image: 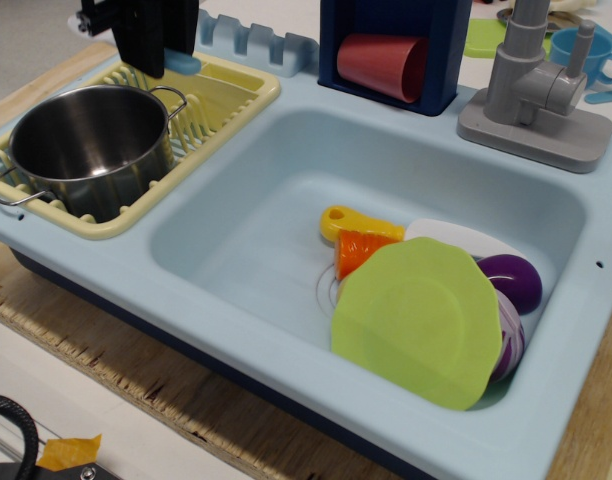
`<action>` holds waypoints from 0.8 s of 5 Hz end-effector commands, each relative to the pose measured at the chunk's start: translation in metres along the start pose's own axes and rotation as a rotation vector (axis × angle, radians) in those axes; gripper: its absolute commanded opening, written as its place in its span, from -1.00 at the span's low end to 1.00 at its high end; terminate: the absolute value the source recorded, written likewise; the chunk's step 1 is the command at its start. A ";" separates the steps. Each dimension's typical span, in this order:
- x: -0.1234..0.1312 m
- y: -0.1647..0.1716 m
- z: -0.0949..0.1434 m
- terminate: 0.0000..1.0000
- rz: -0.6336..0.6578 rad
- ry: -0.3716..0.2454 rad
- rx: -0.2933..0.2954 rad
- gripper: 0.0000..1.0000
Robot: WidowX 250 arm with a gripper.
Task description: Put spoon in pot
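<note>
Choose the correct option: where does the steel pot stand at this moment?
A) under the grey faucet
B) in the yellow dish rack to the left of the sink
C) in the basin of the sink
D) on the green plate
B: the pot sits inside the yellow dish rack, left of the sink basin, while the green plate lies in the basin.

The robot's claw (151, 50) is a matte black, blocky assembly of flat-sided plates and brackets, with squared fingers and angular edges, cropped at the frame's top.

Silver pot (91, 140), light-blue spoon (181, 64)
</note>
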State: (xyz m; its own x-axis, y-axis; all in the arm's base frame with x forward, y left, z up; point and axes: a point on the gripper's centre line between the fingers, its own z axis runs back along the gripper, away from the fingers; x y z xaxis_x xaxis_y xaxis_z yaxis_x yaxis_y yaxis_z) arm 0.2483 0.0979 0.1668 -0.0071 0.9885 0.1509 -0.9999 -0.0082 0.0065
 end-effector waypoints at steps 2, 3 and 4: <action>-0.007 0.030 -0.007 -1.00 0.187 0.193 -0.018 -1.00; -0.004 0.031 -0.014 -1.00 0.169 0.258 -0.050 1.00; -0.004 0.031 -0.014 -1.00 0.169 0.258 -0.050 1.00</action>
State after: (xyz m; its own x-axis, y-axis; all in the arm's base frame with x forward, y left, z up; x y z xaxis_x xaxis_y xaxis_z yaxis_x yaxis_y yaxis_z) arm 0.2173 0.0931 0.1463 -0.1641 0.9792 -0.1194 -0.9857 -0.1675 -0.0185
